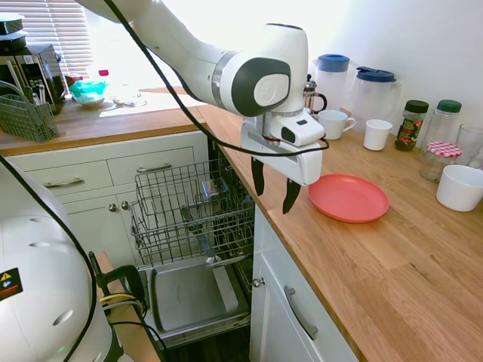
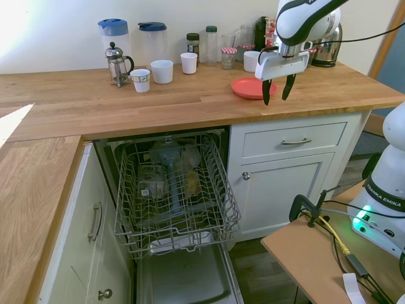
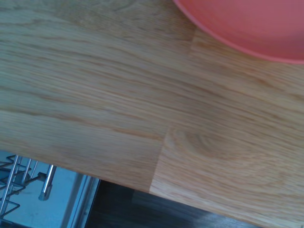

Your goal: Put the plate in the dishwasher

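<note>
The wooden tabletop (image 1: 392,264) runs in an L around the open dishwasher (image 2: 174,190), whose wire rack (image 2: 180,209) is pulled out over the dropped door (image 2: 190,282), with white cabinet fronts on either side. In the first exterior view the white arm (image 1: 189,53) reaches in from ten o'clock and ends near the middle of the picture, over the tabletop's front edge. Its hand (image 1: 275,190) points down with the two dark fingers spread apart and nothing between them. The plate (image 1: 349,197) lies flat on the tabletop just beside the hand, at three o'clock from it; the two look apart, not touching. In the wrist view the plate's rim shows at one o'clock, wood grain fills most of the picture, and a bit of the rack shows at seven o'clock. At twelve to two o'clock from the plate, toward the wall, stand two jugs (image 1: 355,83), white mugs (image 1: 336,123), jars (image 1: 430,124) and a white bowl (image 1: 460,187), all clear of it. The step in hand looks like the approach to the plate, with no grasp yet made. The next move probably calls for bringing the fingers over the near rim and closing on it; a flat, shallow plate gives little to pinch, so it may slide on the wood. Carrying it to the rack would follow.
</note>
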Action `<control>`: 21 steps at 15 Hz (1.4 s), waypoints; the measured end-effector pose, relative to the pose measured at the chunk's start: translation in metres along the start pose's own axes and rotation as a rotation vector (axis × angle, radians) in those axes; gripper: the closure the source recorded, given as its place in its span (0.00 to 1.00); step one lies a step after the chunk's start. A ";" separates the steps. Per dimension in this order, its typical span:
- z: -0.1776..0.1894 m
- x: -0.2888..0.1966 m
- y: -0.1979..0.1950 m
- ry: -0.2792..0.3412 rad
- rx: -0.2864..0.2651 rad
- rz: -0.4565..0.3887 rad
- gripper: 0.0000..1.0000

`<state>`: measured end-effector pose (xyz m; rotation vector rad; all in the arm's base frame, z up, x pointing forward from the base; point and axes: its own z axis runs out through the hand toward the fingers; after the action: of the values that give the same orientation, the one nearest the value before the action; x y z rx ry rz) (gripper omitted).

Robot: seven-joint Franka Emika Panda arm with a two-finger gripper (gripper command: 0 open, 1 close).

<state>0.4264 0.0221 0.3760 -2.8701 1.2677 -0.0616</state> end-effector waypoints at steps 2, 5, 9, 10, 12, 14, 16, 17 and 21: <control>0.001 0.001 0.000 0.002 0.003 0.001 0.00; 0.001 0.019 0.010 -0.008 0.030 0.067 0.00; -0.018 0.062 0.034 -0.031 0.141 0.136 0.00; -0.023 0.070 0.038 -0.037 0.168 0.147 0.00; -0.027 0.087 0.047 -0.057 0.216 0.172 0.00; -0.019 0.105 0.052 -0.090 0.251 0.194 0.00; -0.007 0.122 0.050 -0.111 0.276 0.219 0.00; -0.003 0.130 0.048 -0.116 0.288 0.235 0.00; 0.007 0.163 0.045 -0.117 0.313 0.302 0.00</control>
<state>0.5029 -0.1286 0.3733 -2.3640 1.4991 -0.0813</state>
